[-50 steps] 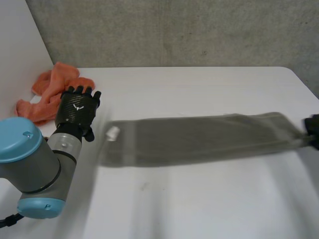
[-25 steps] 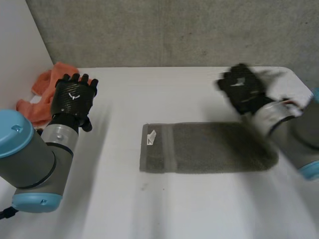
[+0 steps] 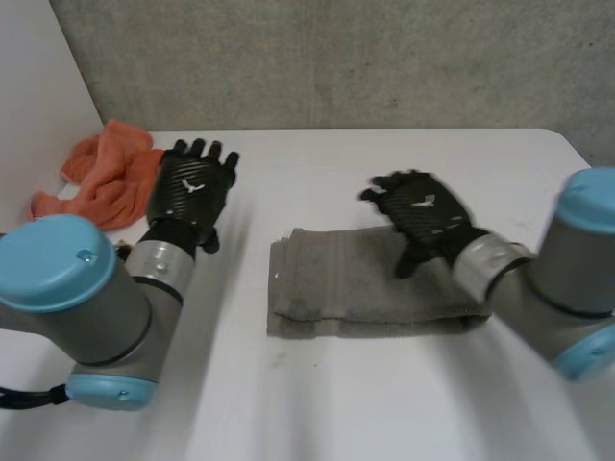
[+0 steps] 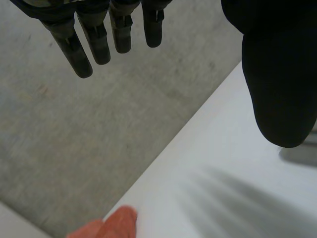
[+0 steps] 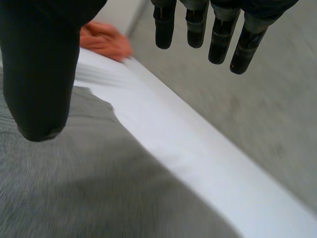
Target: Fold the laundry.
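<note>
A grey towel (image 3: 351,288) lies folded into a short thick band in the middle of the white table (image 3: 384,403). My right hand (image 3: 423,213) hovers open over the towel's right half, fingers straight and spread, holding nothing. In the right wrist view its fingers (image 5: 198,25) point past the table's far edge, with the grey towel (image 5: 89,193) beneath the palm. My left hand (image 3: 194,190) is raised open to the left of the towel, clear of it. Its straight fingers (image 4: 94,39) and thumb hold nothing.
A crumpled orange cloth (image 3: 101,178) lies at the table's far left corner, to the left of my left hand. A grey concrete wall (image 3: 336,58) rises behind the table. Bare table lies in front of the towel.
The towel was stretched long with my right hand shut on its right end. That end was carried left over the towel and released; the right hand now stands open. My left hand shifted right.
</note>
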